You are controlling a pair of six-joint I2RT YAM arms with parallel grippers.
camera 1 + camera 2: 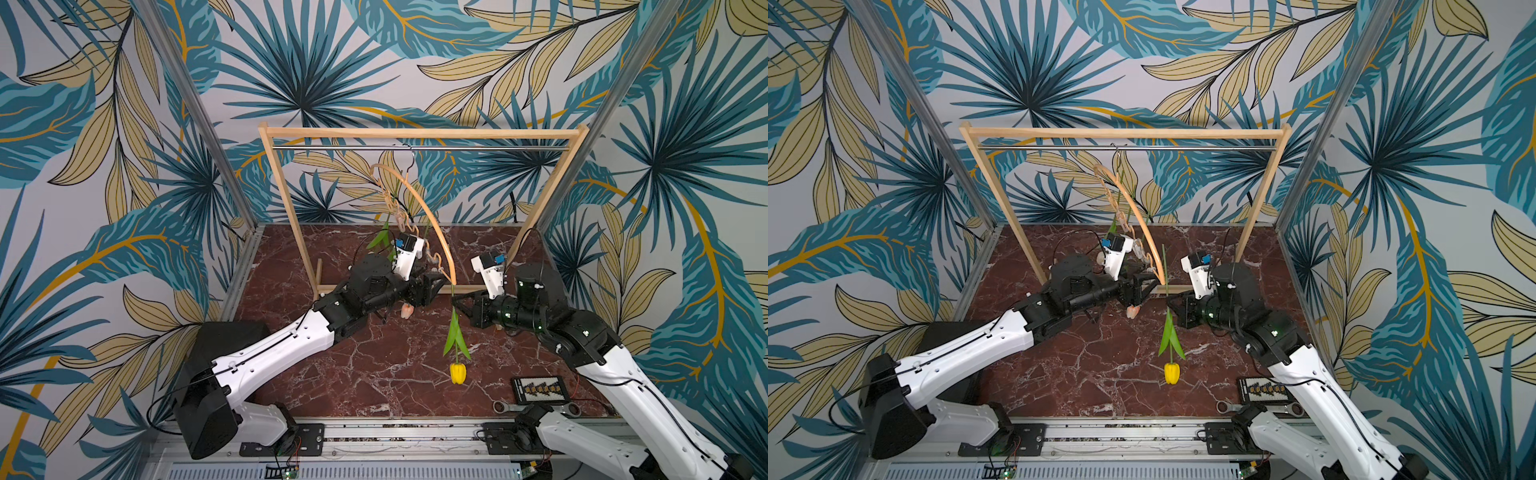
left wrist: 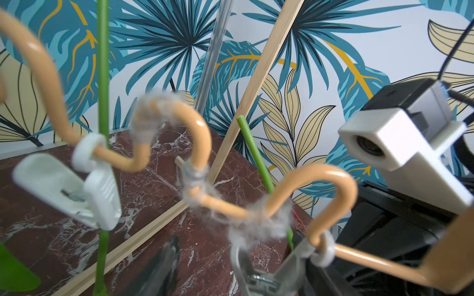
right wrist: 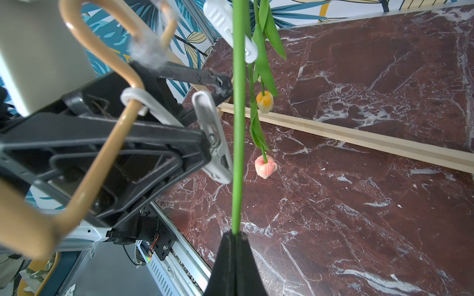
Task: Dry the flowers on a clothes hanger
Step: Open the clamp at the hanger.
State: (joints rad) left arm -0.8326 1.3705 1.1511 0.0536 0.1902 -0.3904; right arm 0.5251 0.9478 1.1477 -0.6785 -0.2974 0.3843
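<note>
Right hand (image 3: 234, 235) pinches one yellow tulip (image 1: 458, 372) (two other tulips (image 3: 266, 166) (image 3: 265, 101) hang); left hand (image 1: 438, 286) gapes around one clip (image 3: 206, 110).

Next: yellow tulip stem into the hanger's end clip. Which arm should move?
Right. The right gripper is shut on the yellow tulip stem, which hangs just beside the end clip. The left gripper straddles that clip, so it should likely hold.

The glossy tan clothes hanger (image 1: 435, 226) hangs tilted by its hook. The pink tulip (image 3: 266, 167) and the orange-yellow tulip (image 3: 264, 101) hang head down from its clips (image 2: 77, 189); the yellow tulip (image 1: 458, 372) hangs head down, stem just beside its lowest clip (image 3: 213, 138).
</note>
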